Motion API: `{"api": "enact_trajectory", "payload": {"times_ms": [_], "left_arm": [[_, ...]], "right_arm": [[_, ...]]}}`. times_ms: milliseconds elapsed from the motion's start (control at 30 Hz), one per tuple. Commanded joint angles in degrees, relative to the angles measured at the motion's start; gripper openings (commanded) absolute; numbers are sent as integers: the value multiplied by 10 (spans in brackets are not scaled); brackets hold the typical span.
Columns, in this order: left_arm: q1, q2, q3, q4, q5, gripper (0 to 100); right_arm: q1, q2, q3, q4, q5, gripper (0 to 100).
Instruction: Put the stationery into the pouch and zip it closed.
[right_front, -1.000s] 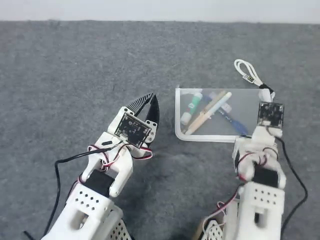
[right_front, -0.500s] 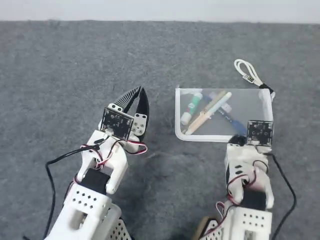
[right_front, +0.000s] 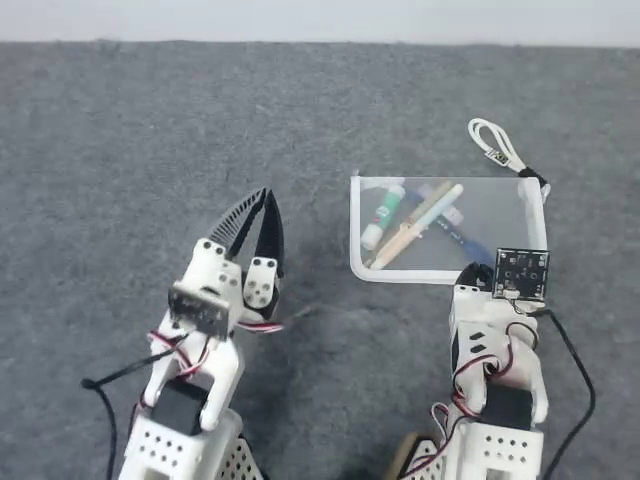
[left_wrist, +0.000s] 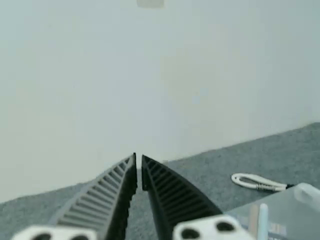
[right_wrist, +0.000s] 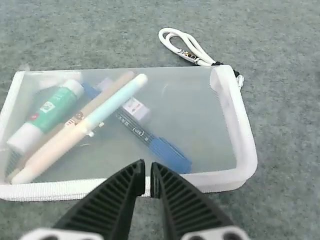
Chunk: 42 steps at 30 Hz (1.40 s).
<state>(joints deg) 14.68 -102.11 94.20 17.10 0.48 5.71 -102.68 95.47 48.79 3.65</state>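
Observation:
The clear pouch (right_front: 500, 215) lies flat at centre right, with a green tube (right_front: 383, 213), a pastel pen (right_front: 420, 225) and a blue pen (right_front: 470, 245) inside. Its white cord (right_front: 497, 145) trails from the far right corner. My left gripper (right_front: 264, 198) is shut and empty, raised left of the pouch and apart from it. In the right wrist view my right gripper (right_wrist: 147, 167) is shut and empty, over the pouch's (right_wrist: 200, 115) near white edge. Through the pouch wall there I see the green tube (right_wrist: 47, 112), pastel pen (right_wrist: 85, 127) and blue pen (right_wrist: 155, 142).
Grey carpet-like table surface (right_front: 150, 150) stretches open to the left and behind the pouch. A pale wall stands behind the table's far edge. The left wrist view catches the cord (left_wrist: 255, 181) and a corner of the pouch (left_wrist: 295, 205).
My left arm has swung back and to the left, away from the pouch. My right arm has drawn back from the pouch's right end toward its base.

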Motion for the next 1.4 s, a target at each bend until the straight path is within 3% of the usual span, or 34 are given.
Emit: {"api": "enact_trajectory", "payload": {"times_ms": [0, 300, 967, 1167, 1367], "left_arm": [[-4, -12, -18, 14, -6, 12], [-16, -8, 25, 28, -8, 13], [-16, -10, 24, 476, -10, 13], [-16, -10, 24, 506, -8, 12], [-12, -11, 24, 543, -9, 12]], "right_arm": [[-7, -8, 10, 2, 9, 6], [-7, -12, 11, 36, 10, 6], [-13, -7, 11, 201, 8, 6], [-111, -9, 11, 218, 8, 6], [-122, -13, 11, 265, 8, 6]]}}
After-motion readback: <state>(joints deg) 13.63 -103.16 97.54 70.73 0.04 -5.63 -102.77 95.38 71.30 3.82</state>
